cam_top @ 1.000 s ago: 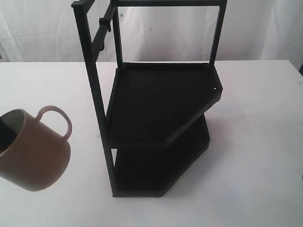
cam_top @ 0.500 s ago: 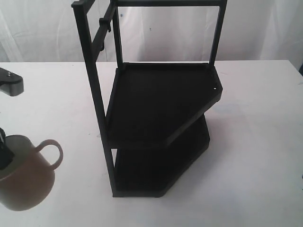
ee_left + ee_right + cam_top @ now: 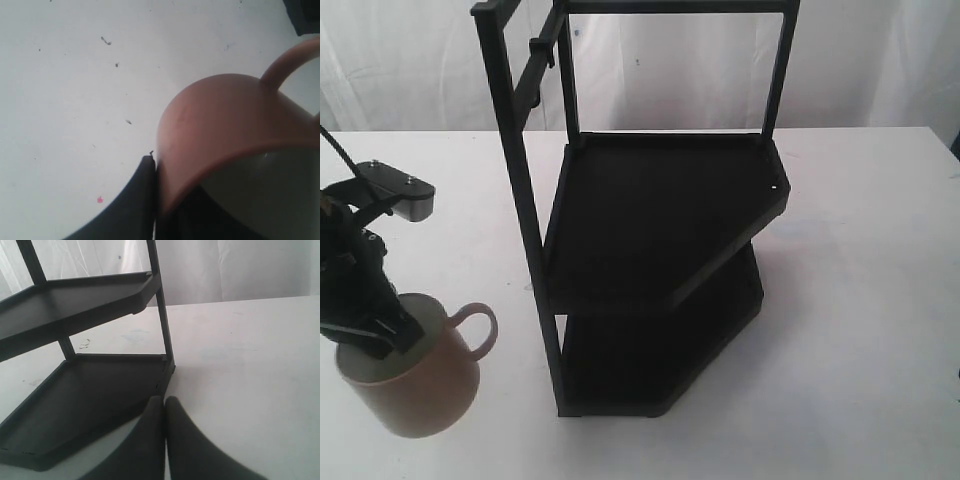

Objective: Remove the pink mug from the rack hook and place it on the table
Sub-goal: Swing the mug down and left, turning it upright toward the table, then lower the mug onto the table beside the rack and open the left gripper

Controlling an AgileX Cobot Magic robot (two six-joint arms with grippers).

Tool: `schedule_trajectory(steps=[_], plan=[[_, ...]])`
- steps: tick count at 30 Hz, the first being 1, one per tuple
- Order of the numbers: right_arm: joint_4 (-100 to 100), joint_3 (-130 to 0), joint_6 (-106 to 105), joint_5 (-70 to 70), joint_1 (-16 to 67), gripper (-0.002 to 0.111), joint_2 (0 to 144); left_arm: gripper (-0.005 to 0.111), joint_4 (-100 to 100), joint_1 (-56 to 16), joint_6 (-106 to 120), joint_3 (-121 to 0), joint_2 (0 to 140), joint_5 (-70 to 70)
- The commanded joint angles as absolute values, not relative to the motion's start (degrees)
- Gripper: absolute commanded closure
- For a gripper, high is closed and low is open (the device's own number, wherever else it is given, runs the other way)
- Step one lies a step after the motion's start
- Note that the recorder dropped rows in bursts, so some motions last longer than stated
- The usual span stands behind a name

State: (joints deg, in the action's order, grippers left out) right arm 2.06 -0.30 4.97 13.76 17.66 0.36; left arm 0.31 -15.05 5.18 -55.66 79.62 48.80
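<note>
Dusty-pink ceramic mug [image 3: 420, 390] upright, rim pinched from above by left gripper [image 3: 392, 335], down near white tabletop [image 3: 860, 300] (right gripper [image 3: 164, 407] closed, empty, farther off).

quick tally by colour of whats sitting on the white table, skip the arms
pink: 0, the pink mug is still held
black: 1, the two-shelf rack
total: 1
</note>
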Motion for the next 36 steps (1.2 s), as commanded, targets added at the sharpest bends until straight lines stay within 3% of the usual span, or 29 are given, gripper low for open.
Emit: schedule_trajectory(steps=[1, 21, 36], plan=[[1.49, 0.00, 4.77, 13.75, 17.28, 0.108, 0.00, 0.103, 0.00, -15.43, 4.55, -55.49, 81.60, 47.96], [1.49, 0.00, 4.77, 13.75, 17.28, 0.108, 0.00, 0.103, 0.00, -15.43, 4.46, -56.25, 88.30, 41.76], [1.49, 0.00, 4.77, 13.64, 17.28, 0.108, 0.00, 0.103, 5.60, -15.43, 1.55, -74.01, 99.46, 48.54]])
